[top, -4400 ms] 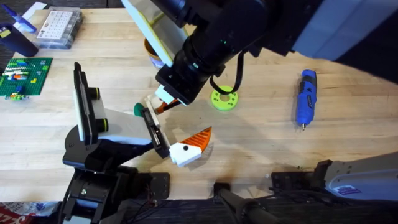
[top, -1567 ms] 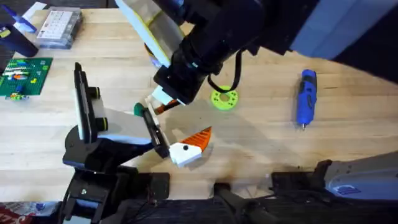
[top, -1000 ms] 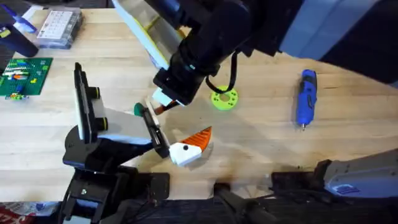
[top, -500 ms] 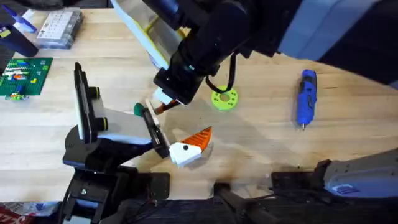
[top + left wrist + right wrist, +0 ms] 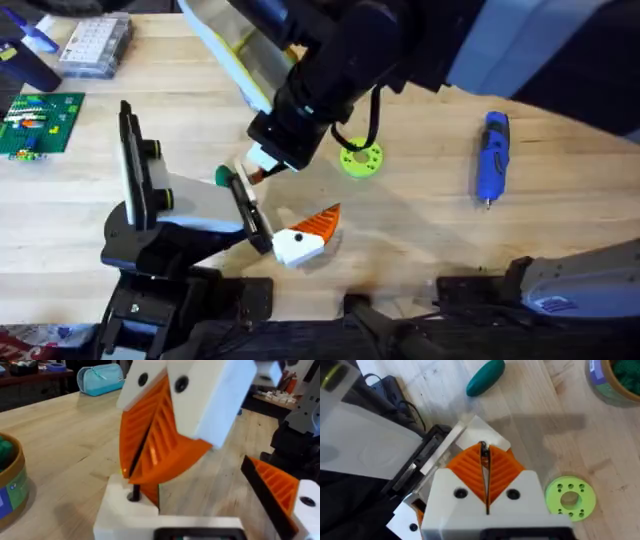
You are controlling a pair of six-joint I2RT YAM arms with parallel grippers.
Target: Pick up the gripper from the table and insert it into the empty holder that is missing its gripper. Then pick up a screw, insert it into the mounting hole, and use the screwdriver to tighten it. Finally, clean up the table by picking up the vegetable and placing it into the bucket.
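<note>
With the loose gripper [image 5: 303, 236] lying against the bracket of the holder [image 5: 190, 200], seemingly seated, the right gripper [image 5: 484, 449] hovers there, closed on what looks like a screw [image 5: 483, 454], so inserting it, tightening with the screwdriver [image 5: 491, 155] and dropping the vegetable [image 5: 222, 177] into the bucket [image 5: 12, 490] remain.

Pale wooden bench [image 5: 420, 215], black holder [image 5: 175, 215] at lower left, white-and-orange gripper [image 5: 305, 237] just beside its tip, green vegetable [image 5: 222, 177], lime-green disc [image 5: 360, 160], blue screwdriver [image 5: 492, 155] at right, clear compartment box [image 5: 95, 42] and green brick plate [image 5: 38, 120] at far left.
</note>
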